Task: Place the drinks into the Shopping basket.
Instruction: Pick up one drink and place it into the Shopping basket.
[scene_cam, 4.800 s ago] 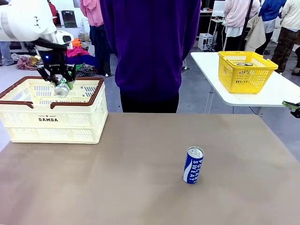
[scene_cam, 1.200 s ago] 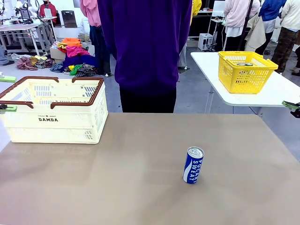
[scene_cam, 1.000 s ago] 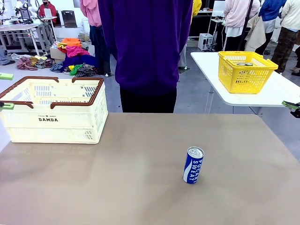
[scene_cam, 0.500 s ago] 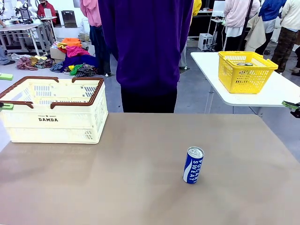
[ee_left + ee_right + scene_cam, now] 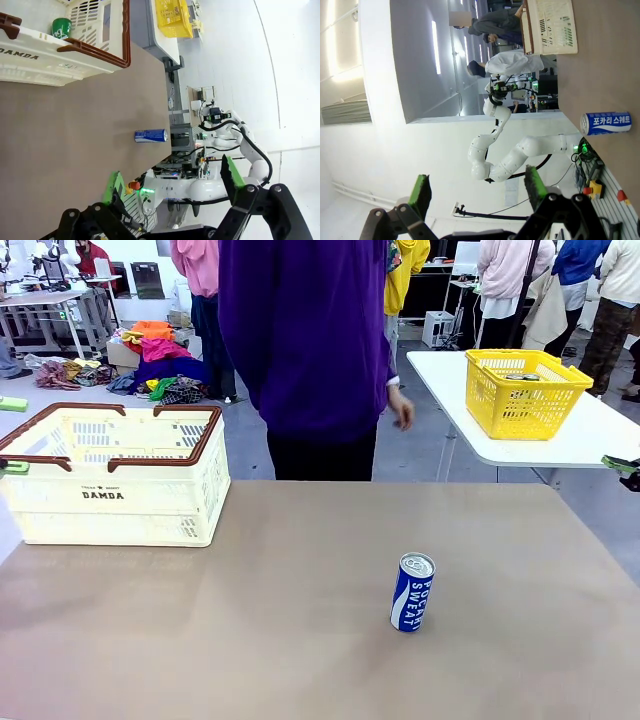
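The left gripper [image 5: 171,166] hangs off the table's left edge, its green-padded fingers spread wide with nothing between them. Just ahead of it sits the large cream-white slotted Shopping basket [image 5: 75,47] with its brown rim. A green can [image 5: 61,28] rests inside (that drink looks delivered). Farther out, a slim blue Pocari Sweat can with a silver top [image 5: 412,592] stands upright on the brown tabletop [image 5: 250,640], well apart from both grippers and awaiting pickup. The right gripper [image 5: 476,172], likewise spread and empty, looks nearer, but the reach probably falls to the left one.
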`<control>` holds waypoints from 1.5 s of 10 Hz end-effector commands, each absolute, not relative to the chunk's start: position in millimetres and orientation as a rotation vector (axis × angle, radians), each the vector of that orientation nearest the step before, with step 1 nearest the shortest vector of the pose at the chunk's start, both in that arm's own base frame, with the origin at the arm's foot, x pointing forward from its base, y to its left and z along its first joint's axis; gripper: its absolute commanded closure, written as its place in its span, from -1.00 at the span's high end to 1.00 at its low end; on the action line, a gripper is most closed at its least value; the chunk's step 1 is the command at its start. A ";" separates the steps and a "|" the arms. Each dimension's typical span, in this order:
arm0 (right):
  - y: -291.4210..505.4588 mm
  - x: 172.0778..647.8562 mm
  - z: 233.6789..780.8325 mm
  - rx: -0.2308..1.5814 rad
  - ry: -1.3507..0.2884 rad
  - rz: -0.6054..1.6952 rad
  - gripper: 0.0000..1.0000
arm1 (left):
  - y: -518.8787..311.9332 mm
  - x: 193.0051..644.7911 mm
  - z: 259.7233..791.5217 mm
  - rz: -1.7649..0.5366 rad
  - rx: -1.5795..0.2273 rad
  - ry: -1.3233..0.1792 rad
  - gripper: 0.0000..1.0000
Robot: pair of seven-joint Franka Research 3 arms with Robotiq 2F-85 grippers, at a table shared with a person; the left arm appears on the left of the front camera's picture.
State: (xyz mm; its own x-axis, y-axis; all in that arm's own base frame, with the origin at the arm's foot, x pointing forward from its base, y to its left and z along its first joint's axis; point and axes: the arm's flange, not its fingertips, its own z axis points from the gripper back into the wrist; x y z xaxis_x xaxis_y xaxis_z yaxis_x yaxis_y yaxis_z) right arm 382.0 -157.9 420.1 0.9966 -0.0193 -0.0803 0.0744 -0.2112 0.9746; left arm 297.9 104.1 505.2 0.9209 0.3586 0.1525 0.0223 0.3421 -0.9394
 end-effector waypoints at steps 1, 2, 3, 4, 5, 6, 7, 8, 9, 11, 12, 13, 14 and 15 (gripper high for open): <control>-161.1 382.4 425.5 1.795 0.048 -0.102 1.00 | 104.1 298.0 505.2 0.225 -1.209 -0.362 1.00; -161.1 382.4 425.5 1.795 0.048 -0.102 1.00 | 73.2 300.8 524.7 0.179 -1.168 -0.327 1.00; -161.1 382.4 425.5 1.795 0.048 -0.102 1.00 | 24.0 311.8 547.0 0.145 -1.067 -0.269 1.00; -161.1 382.4 425.5 1.795 0.048 -0.102 1.00 | -26.8 317.3 561.2 0.124 -0.925 -0.214 1.00; -161.1 382.4 425.5 1.795 0.048 -0.102 1.00 | -82.4 320.6 568.9 0.088 -0.794 -0.185 1.00; -161.1 382.4 425.5 1.795 0.048 -0.102 1.00 | -132.6 317.6 568.9 0.043 -0.668 -0.129 1.00; -161.1 382.4 425.5 1.795 0.048 -0.102 1.00 | -179.3 312.6 562.1 -0.005 -0.572 -0.144 1.00; -161.1 382.4 425.5 1.795 0.048 -0.102 1.00 | -207.9 310.2 557.2 -0.066 -0.556 -0.143 1.00; -161.1 382.4 425.5 1.795 0.048 -0.102 1.00 | -223.9 313.4 553.5 -0.104 -0.557 -0.145 1.00; -161.1 382.4 425.5 1.795 0.048 -0.102 1.00 | -238.8 289.8 554.0 -0.087 -0.560 -0.149 1.00; -161.1 382.4 425.5 1.795 0.048 -0.102 1.00 | -238.8 289.8 554.0 -0.087 -0.560 -0.149 1.00; -161.1 382.4 425.5 1.795 0.048 -0.102 1.00 | -238.8 289.8 554.0 -0.087 -0.560 -0.149 1.00; -161.1 382.4 425.5 1.795 0.048 -0.102 1.00 | -238.8 289.8 554.0 -0.087 -0.560 -0.149 1.00; -161.1 382.4 425.5 1.795 0.048 -0.102 1.00 | -238.8 289.8 554.0 -0.087 -0.560 -0.149 1.00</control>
State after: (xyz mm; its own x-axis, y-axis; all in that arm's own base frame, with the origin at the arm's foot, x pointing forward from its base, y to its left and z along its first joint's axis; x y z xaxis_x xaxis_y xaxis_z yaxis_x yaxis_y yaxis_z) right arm 382.1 -157.7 420.1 0.9966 -0.0190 -0.0803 0.0745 -0.2112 0.9746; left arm 293.2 -240.8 556.6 0.9853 -0.0619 0.1595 0.1387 0.8347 -0.5330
